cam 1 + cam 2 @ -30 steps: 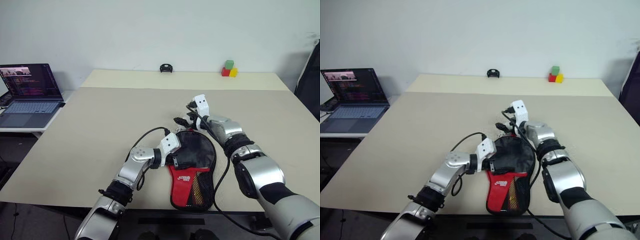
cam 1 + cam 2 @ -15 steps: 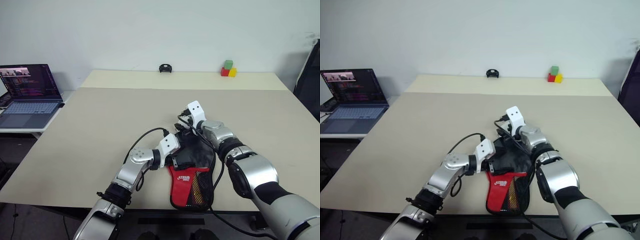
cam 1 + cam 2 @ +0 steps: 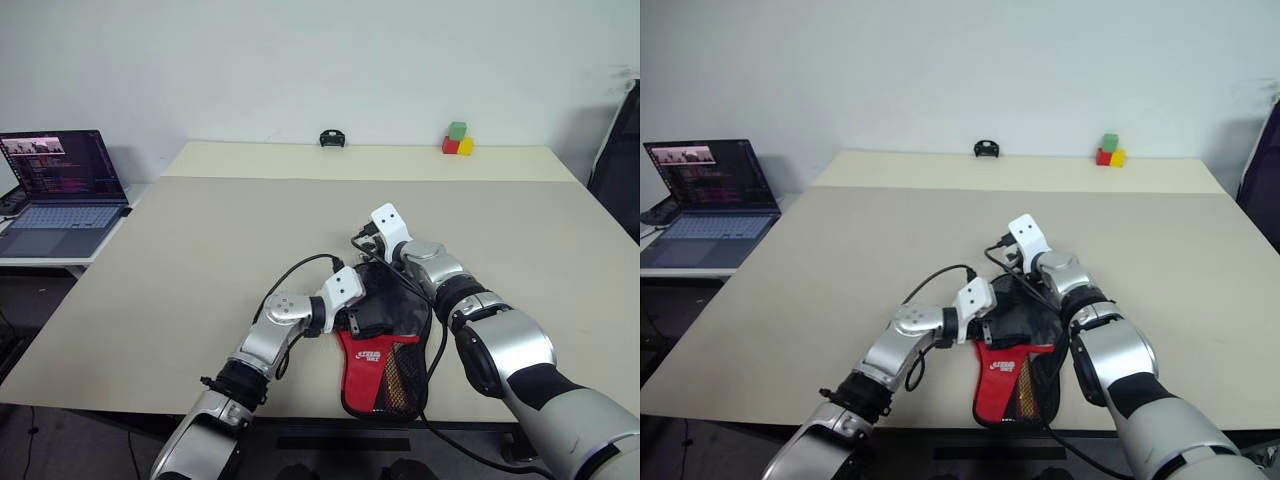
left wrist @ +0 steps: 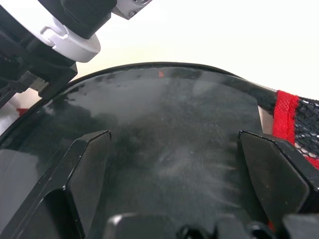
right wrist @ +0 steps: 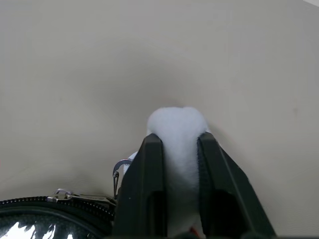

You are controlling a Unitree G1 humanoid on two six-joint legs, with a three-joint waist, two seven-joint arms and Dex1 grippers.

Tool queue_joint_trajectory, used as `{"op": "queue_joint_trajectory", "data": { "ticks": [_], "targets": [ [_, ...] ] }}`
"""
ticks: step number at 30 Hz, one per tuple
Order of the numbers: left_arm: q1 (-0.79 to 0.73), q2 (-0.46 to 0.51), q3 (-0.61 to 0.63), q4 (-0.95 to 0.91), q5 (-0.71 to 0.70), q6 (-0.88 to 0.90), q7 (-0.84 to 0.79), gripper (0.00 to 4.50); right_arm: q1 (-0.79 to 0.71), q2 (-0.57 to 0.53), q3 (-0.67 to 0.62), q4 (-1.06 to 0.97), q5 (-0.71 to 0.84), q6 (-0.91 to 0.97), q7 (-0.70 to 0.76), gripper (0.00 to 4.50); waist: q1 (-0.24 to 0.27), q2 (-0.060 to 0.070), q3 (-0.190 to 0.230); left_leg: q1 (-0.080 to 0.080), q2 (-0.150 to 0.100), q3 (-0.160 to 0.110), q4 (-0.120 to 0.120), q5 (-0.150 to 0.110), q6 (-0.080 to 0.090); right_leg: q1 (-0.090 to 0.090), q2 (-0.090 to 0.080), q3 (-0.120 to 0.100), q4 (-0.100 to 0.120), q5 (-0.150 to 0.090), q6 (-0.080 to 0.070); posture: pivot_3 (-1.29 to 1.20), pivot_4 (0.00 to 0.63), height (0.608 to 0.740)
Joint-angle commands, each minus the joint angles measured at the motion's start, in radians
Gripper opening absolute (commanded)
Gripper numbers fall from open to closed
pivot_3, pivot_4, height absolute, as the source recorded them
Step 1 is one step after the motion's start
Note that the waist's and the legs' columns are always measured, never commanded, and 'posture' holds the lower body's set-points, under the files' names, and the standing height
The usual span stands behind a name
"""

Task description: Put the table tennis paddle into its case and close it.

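- Here, a black and red case (image 3: pixel 385 340) lies flat on a beige table (image 3: pixel 200 250), near the front edge, between the robot's 2 arms.
- The paddle is judged to be inside the case already; in the left wrist view only a glossy black round face (image 4: pixel 164 134) shows, and whether that is rubber or a clear window cannot be told.
- The right gripper (image 5: pixel 178 149) is clenched on the white pompom (image 5: pixel 178 124), the soft ball squeezed between its 2 black fingers.
- The pompom sits at the far, rounded end of the case, beside the metal zip slider (image 5: pixel 117 172).
- The zip track (image 5: pixel 55 204) curves away from the slider along the rim of the case.
- The left gripper (image 4: pixel 174 149) is spread wide, 1 finger to either side of the glossy face, grasping nothing; whether it presses the case cannot be told.
- The step in hand looks like closing the zip.
- To do it well, the pull should follow the curve of the rim, low and close to the table, not upward.
- The left gripper should bear down on the case so that it does not slide or lift with the pull.
- The pompom is soft and its cord thin, so a slow, steady pull seems safer than a jerk.
- A laptop (image 3: pixel 60 185) and some coloured blocks (image 3: pixel 457 140) stand well apart from the work.
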Motion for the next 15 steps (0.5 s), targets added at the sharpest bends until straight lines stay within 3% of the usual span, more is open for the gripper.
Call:
{"op": "queue_joint_trajectory", "data": {
  "ticks": [1,15],
  "targets": [
    [0.027,-0.005,-0.045,0.072,0.038,-0.004,-0.013,4.5,-0.018,-0.005,-0.016,-0.018,0.001,-0.006,0.002,0.28,0.0,0.001,-0.001,0.0,0.0,0.0,0.0,0.0,0.0,0.0,0.0,0.0,0.0,0.0,0.0,0.0,0.15,0.74],
    [0.044,-0.029,-0.052,0.15,0.041,-0.05,-0.026,4.5,-0.009,-0.105,-0.023,-0.073,-0.005,-0.023,0.02,0.26,0.004,0.004,-0.006,0.001,0.0,0.0,0.0,-0.002,0.003,0.002,0.0,0.0,-0.001,0.0,0.0,0.0,0.15,0.74]
  ]
}}
